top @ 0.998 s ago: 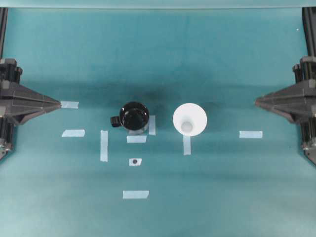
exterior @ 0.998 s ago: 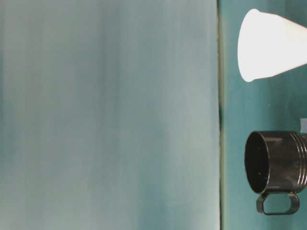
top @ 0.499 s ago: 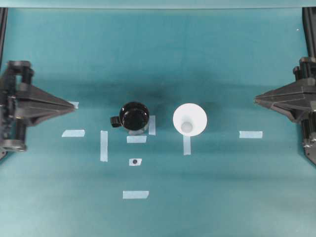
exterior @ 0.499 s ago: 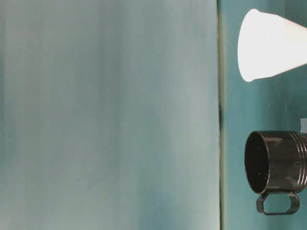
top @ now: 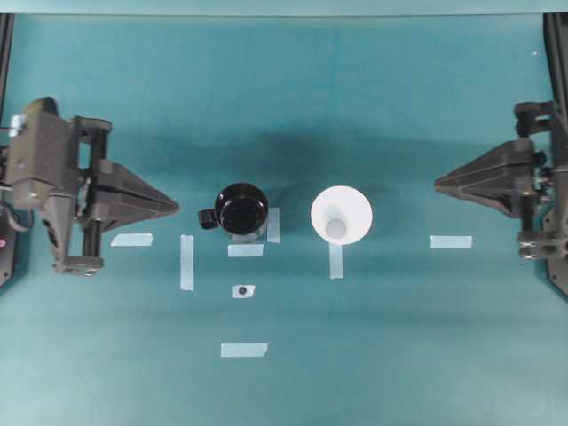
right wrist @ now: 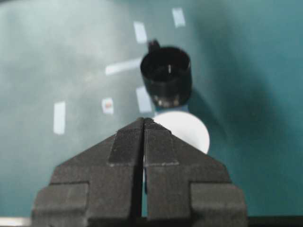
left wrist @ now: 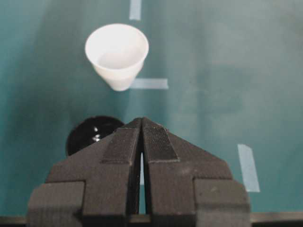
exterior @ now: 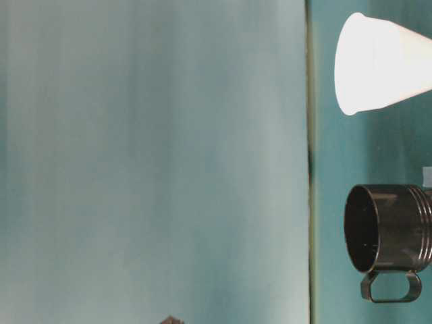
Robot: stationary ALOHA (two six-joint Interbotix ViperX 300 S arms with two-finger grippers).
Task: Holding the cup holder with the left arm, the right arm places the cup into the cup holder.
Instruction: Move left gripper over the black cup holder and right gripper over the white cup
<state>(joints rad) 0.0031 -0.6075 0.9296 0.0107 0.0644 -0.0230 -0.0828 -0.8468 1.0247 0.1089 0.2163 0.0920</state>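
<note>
The black cup holder (top: 241,209) stands upright near the middle of the teal table, its small handle pointing left. The white cup (top: 341,215) stands upright just to its right, apart from it. My left gripper (top: 175,208) is shut and empty, its tip a short way left of the holder's handle. My right gripper (top: 437,184) is shut and empty, well to the right of the cup. In the left wrist view the cup holder (left wrist: 90,135) is partly hidden behind the shut gripper (left wrist: 142,119), with the cup (left wrist: 117,53) beyond. In the right wrist view the gripper (right wrist: 144,119) covers part of the cup (right wrist: 187,128); the cup holder (right wrist: 166,75) lies farther off.
Several pale tape strips mark the cloth, among them one (top: 186,262) left of the holder, one (top: 244,350) near the front and one (top: 451,241) at the right. A small tape square with a dark dot (top: 242,290) lies in front of the holder.
Both arms have moved inward from the table's sides; the left gripper has travelled far toward the cup holder, the right a little toward the cup. Cup and holder have not moved.
</note>
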